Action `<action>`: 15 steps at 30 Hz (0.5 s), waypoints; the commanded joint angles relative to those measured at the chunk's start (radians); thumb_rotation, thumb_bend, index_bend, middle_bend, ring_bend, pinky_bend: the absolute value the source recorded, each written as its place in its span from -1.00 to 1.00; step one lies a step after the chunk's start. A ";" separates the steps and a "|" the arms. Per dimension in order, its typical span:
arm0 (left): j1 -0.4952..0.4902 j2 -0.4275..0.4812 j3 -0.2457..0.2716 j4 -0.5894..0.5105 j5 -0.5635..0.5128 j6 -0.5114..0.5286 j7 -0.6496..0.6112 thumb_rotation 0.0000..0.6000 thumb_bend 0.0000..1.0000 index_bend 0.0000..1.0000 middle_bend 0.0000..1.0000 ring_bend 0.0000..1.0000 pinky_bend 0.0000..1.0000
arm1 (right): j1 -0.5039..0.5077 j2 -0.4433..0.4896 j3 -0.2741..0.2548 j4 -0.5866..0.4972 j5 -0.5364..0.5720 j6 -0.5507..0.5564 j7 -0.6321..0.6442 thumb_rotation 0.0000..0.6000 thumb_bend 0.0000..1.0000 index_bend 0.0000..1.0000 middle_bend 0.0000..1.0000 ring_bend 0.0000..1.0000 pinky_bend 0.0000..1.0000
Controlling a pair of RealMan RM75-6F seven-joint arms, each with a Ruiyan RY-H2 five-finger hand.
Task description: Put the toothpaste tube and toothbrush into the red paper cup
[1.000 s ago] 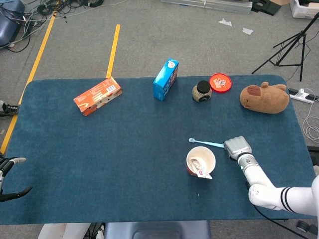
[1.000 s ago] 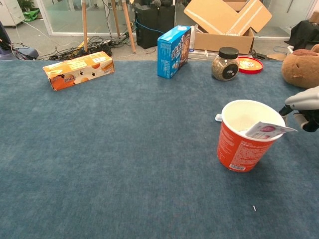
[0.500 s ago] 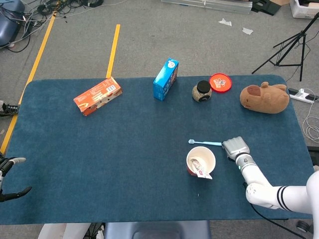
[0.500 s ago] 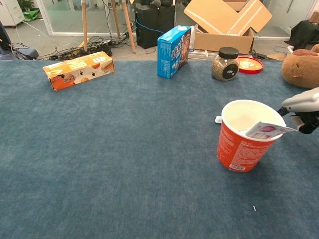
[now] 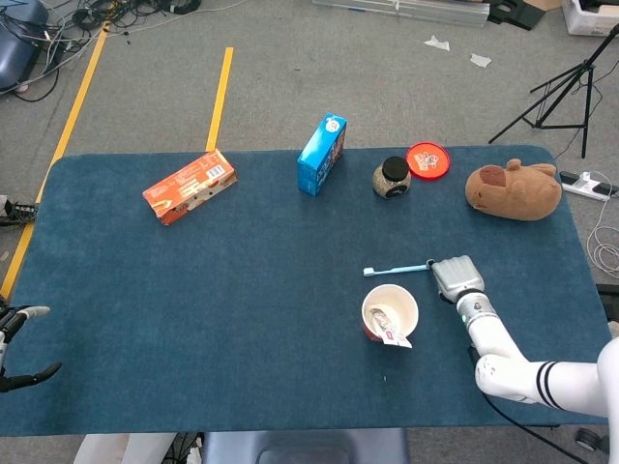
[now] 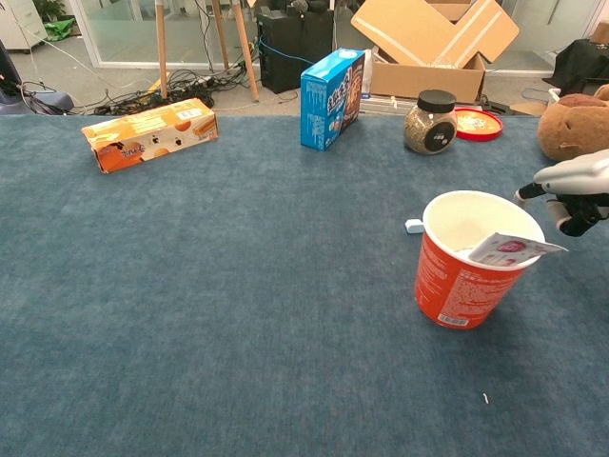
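While right hand [image 5: 456,278] is near light-blue plastic toothbrush [image 5: 397,270], left hand [image 5: 17,345] sits spread.
White toothpaste tube [image 5: 387,324] already in red paper cup [image 6: 463,284].

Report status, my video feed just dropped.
Right robot hand near light blue toothbrush beside red paper cup. Toothpaste tube already in cup. Left robot hand open, idle. Nothing blocking.

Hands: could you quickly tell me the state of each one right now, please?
Left hand: open, holding nothing, at the table's left edge.
Right hand: holding nothing, near the handle end of the toothbrush, beside the red paper cup.
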State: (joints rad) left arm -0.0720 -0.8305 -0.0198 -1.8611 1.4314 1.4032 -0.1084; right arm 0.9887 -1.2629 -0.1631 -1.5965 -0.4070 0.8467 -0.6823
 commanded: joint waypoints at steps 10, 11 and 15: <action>0.000 -0.001 0.002 -0.004 0.005 0.001 0.010 1.00 -1.00 -0.50 -0.47 -0.60 -0.60 | -0.103 0.204 0.083 -0.195 -0.280 0.060 0.205 1.00 0.12 -0.36 0.32 0.09 0.77; 0.000 -0.002 0.003 -0.004 0.005 0.000 0.011 1.00 -1.00 -0.50 -0.47 -0.60 -0.60 | -0.116 0.208 0.095 -0.195 -0.305 0.073 0.228 1.00 -0.02 -0.36 0.19 -0.04 0.61; -0.001 -0.003 0.003 -0.003 0.004 -0.001 0.012 1.00 -1.00 -0.50 -0.47 -0.60 -0.60 | -0.150 0.183 0.129 -0.162 -0.381 0.136 0.262 1.00 -0.51 -0.36 -0.18 -0.44 0.20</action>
State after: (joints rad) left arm -0.0728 -0.8339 -0.0170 -1.8638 1.4356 1.4018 -0.0968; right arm 0.8625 -1.0695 -0.0580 -1.7733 -0.7512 0.9447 -0.4368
